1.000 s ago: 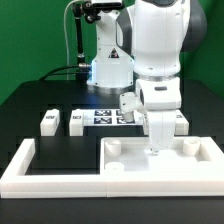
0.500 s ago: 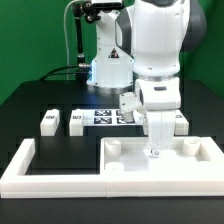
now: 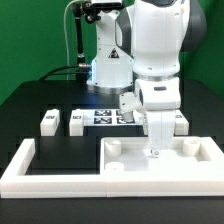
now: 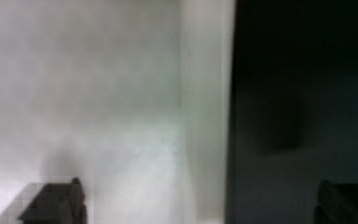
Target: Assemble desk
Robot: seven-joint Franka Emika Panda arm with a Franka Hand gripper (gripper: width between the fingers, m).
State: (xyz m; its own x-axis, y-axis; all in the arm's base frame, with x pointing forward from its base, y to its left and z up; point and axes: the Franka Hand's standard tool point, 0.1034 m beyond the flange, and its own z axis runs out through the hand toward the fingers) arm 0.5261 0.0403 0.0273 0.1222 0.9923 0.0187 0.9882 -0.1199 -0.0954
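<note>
The white desk tabletop [image 3: 130, 162] lies flat at the front of the table, inside the corner of the low fence. My gripper [image 3: 154, 148] points straight down at the tabletop's far rim, fingertips low at the slab. In the wrist view the gripper [image 4: 201, 205] is open, its dark fingertips [image 4: 51, 203] far apart, with the blurred white tabletop [image 4: 105, 110] on one side and black table on the other. Nothing is held. Two white legs [image 3: 48, 122] [image 3: 76, 121] stand at the exterior view's left, and a third leg [image 3: 181, 123] stands behind the arm on the right.
The white angular border fence [image 3: 22, 165] runs along the front and the exterior view's left. The marker board [image 3: 105, 117] lies behind the tabletop. The robot base [image 3: 108, 65] and a camera stand are at the back. The table [image 3: 60, 145] is black.
</note>
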